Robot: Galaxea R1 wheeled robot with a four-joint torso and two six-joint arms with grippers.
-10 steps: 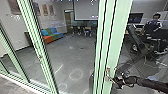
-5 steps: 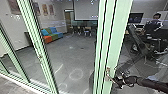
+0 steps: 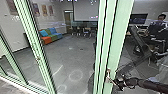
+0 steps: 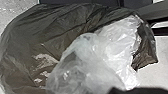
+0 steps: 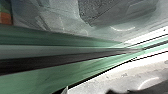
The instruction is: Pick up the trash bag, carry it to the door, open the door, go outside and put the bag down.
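The head view looks from high up, forward and down, past the green door frame into a room. The left wrist view looks from very near at the bag. The right wrist view looks along green framing, up close. It and the head view share the grey floor.

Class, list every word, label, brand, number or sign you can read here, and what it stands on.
No text can be read.
Wall pictures: too blurred to read.
Pale screen: small marks low on it, too small to read.
Dark monitor: nothing legible.
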